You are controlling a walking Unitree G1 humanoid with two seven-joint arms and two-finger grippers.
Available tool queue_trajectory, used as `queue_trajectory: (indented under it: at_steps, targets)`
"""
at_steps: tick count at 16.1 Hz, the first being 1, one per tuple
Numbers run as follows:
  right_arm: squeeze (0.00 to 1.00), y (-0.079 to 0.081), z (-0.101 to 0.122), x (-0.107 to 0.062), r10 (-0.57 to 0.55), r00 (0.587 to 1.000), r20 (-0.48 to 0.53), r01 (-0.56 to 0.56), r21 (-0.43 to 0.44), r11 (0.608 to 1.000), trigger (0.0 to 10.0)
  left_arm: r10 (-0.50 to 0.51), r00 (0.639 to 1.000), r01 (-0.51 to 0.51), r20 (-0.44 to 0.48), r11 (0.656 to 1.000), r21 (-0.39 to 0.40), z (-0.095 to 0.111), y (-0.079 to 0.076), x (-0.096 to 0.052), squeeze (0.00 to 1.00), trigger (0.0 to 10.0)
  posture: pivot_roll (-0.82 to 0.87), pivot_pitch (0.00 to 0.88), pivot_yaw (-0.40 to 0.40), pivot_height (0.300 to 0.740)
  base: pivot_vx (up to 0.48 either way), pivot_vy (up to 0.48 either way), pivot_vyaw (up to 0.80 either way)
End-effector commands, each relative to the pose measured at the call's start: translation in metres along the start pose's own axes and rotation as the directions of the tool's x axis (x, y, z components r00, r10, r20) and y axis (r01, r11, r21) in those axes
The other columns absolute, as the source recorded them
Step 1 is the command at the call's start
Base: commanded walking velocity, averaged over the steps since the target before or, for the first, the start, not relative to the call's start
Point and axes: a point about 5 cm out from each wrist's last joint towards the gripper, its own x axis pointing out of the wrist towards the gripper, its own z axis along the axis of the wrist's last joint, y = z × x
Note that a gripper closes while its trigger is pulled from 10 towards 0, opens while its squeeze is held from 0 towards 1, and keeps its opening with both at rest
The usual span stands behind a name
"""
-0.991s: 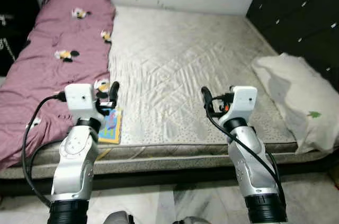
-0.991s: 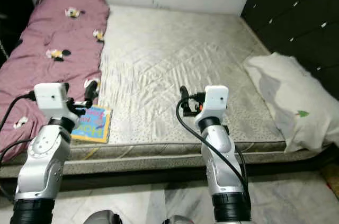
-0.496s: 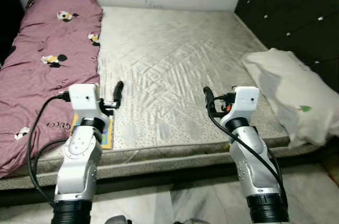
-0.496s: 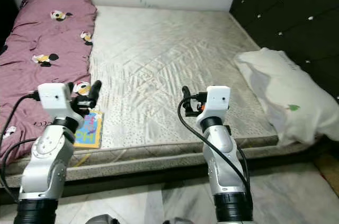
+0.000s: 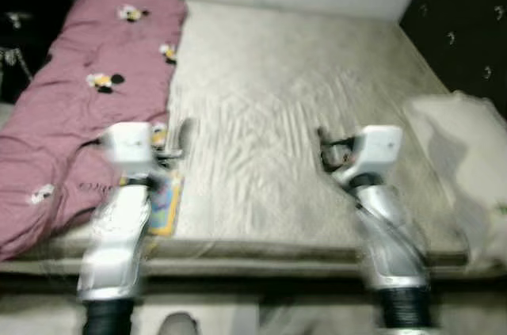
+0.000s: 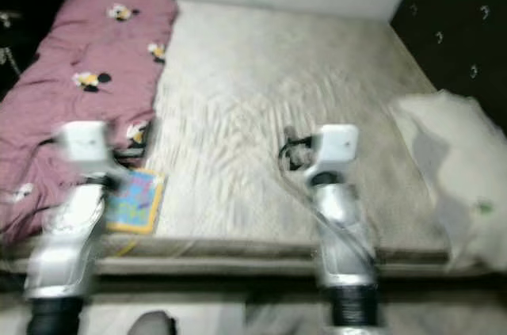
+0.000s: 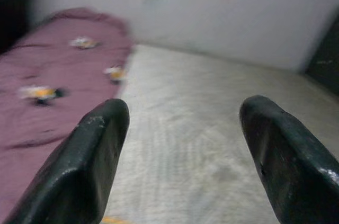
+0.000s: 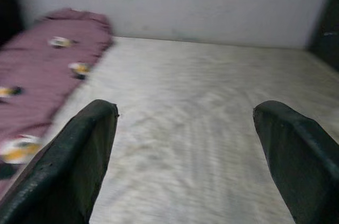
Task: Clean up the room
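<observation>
— Hands, head views? Left hand (image 5: 184,131) and right hand (image 5: 323,145) hover over the bed's (image 5: 301,113) front edge; colourful book (image 6: 136,202) near its front-left corner, beside the purple blanket (image 5: 95,89).

— Wrist views? Both hands' fingers (image 7: 95,166) apart, empty. Steady first, then take the book by its edge.

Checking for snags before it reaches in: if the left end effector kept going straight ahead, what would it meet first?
Probably nothing near: the left end effector points along the bare mattress toward the far wall; blur leaves depth unclear.
</observation>
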Motion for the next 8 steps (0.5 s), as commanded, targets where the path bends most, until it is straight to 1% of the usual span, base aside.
queue_trajectory:
  at_steps: [1, 4, 6, 8]
  targets:
    - [0.00, -0.0137, -0.0002, -0.0032, -0.041, 0.999, -0.002, 0.041, -0.023, 0.999, 10.0, -0.039, 0.999, 0.039, 0.019, 0.999, -0.008, 0.0044, -0.0126, 0.0025, 0.00, 10.0, 0.02, 0.000, -0.095, 0.740, 0.000, 0.000, 0.00]
    - [0.00, -0.0141, -0.0004, -0.0028, -0.044, 0.999, -0.005, 0.044, -0.021, 0.999, 10.0, -0.032, 0.999, 0.032, 0.013, 0.999, -0.001, 0.0037, -0.0121, 0.0030, 0.00, 10.0, 0.02, 0.000, -0.095, 0.740, 0.000, 0.000, 0.00]
    - [0.00, -0.0151, -0.0015, -0.0026, -0.047, 0.999, -0.013, 0.047, -0.018, 0.999, 10.0, -0.026, 1.000, 0.026, 0.011, 1.000, -0.008, 0.0035, -0.0105, 0.0030, 0.00, 10.0, 0.02, 0.000, -0.095, 0.740, 0.000, 0.405, -0.80]
    - [0.00, -0.0152, -0.0015, -0.0024, -0.048, 0.999, -0.013, 0.047, -0.019, 0.999, 10.0, -0.024, 1.000, 0.024, 0.008, 1.000, -0.012, 0.0029, -0.0099, 0.0031, 0.00, 10.0, 0.02, 0.000, -0.097, 0.740, 0.000, 0.476, -0.53]
